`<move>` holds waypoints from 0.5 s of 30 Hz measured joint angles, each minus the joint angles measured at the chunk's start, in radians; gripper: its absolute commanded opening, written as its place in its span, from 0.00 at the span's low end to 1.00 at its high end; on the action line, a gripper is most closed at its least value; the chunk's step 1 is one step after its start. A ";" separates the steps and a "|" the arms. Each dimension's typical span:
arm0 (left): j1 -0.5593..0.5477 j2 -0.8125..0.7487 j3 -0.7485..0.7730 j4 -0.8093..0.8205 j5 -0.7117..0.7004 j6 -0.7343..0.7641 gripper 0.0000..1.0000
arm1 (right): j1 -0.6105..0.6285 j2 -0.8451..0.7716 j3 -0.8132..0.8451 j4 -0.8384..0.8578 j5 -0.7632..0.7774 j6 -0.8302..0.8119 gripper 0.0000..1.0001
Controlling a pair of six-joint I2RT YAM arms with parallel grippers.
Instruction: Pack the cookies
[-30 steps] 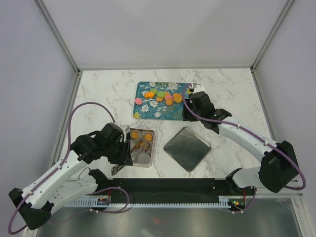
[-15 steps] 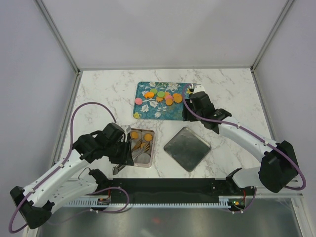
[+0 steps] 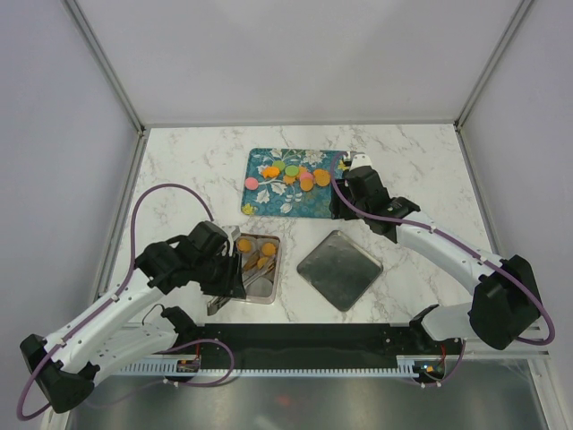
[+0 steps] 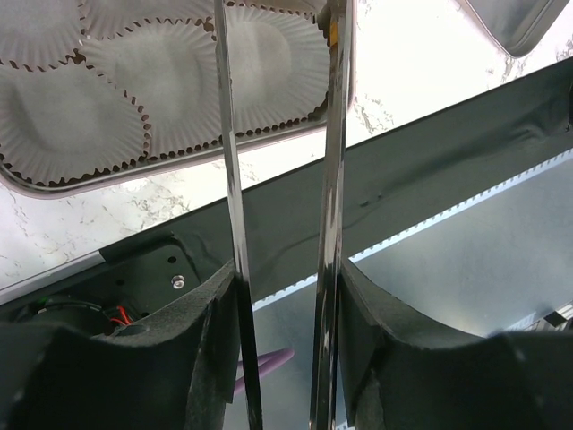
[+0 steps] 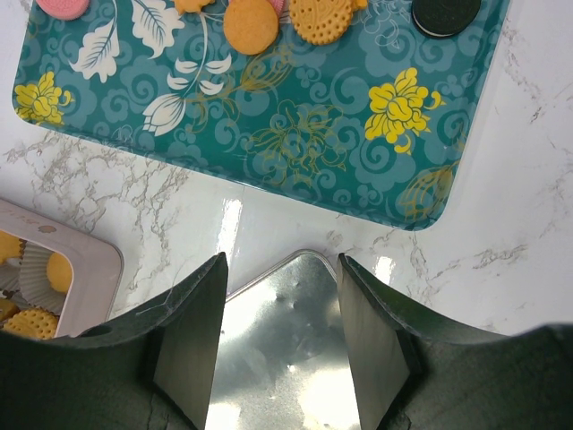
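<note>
The cookies (image 3: 295, 175) are heaped on the teal tray (image 3: 269, 204), a few already in the box (image 3: 260, 269). They are judged light, stiff and brittle, best pinched gently across the rim. The right gripper (image 5: 277, 345) is held apart and empty; the left gripper (image 4: 282, 134) holds long tongs (image 4: 336, 179), tips slightly apart.

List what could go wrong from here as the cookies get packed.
The left gripper holds thin tongs over the tin of paper cups; lowering them could crush a cup or nudge the tin. The right gripper hangs open over the front right of the teal tray, short of the cookies; descending here may strike the tray.
</note>
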 measured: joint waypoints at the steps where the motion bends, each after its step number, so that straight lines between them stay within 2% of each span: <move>1: 0.000 0.000 0.000 0.000 0.003 0.000 0.50 | 0.000 0.000 0.000 0.000 0.000 0.000 0.60; 15: -0.004 -0.002 0.000 -0.001 0.005 0.000 0.49 | 0.000 0.000 0.000 0.000 0.000 0.000 0.60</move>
